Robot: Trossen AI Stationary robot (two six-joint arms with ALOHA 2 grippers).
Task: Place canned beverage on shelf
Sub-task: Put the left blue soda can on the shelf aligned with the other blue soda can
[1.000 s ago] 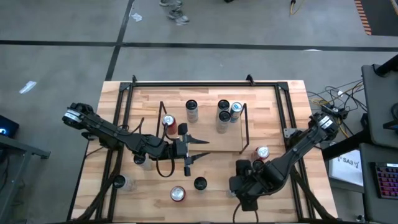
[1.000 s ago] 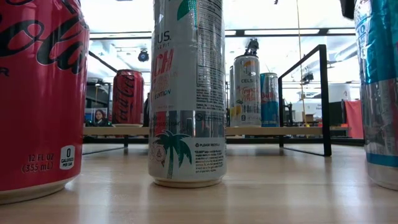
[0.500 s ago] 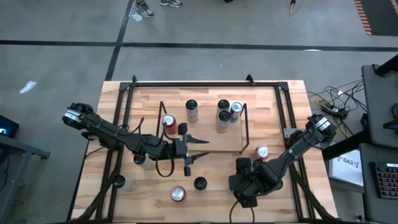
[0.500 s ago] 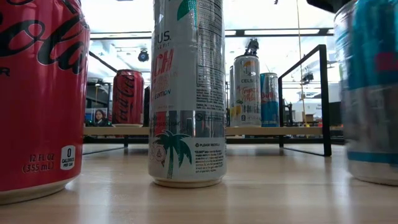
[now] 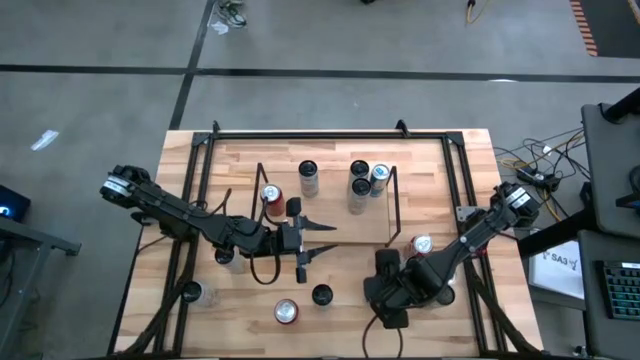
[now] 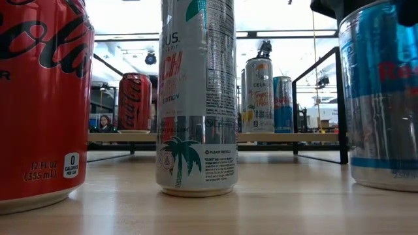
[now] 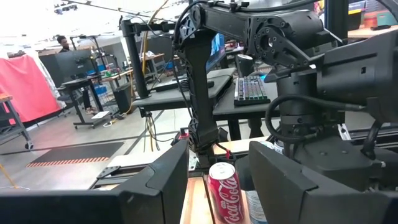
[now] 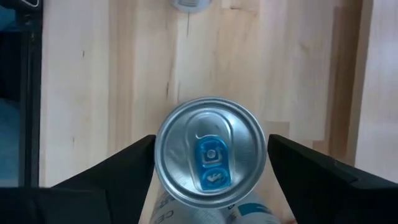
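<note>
A blue-and-silver can (image 8: 211,152) stands at the table's near right, and my right gripper (image 5: 385,287) is closing on it from above. In the high view the hand hides the can; in the low view the can (image 6: 382,98) fills the right edge. The shelf (image 5: 335,218), with its light wood base and black wire ends, sits mid-table and holds several upright cans. My left gripper (image 5: 318,240) hangs open and level in front of the shelf with nothing between its fingers. Past it, in the left wrist view, stands a red cola can (image 7: 224,186). My right gripper is closing on the can's upper wall just under the rim (image 8: 163,148), one finger on each side. The fingers (image 8: 134,163) come from above, pointing steeply down. The can is upright with its bottom (image 6: 385,184) at table level; whether it touches the wood, I cannot tell.
Loose cans stand on the near table: a red-topped one (image 5: 287,312), a dark-topped one (image 5: 321,295), two at the left (image 5: 198,293) (image 5: 226,258), and one by the shelf's right end (image 5: 422,244). A black tubular frame (image 5: 330,133) borders the table.
My right gripper has gone a little toward the table's far edge. The blue-and-silver can went with it and stayed upright. In the low view the can has shifted left, further into the picture.
</note>
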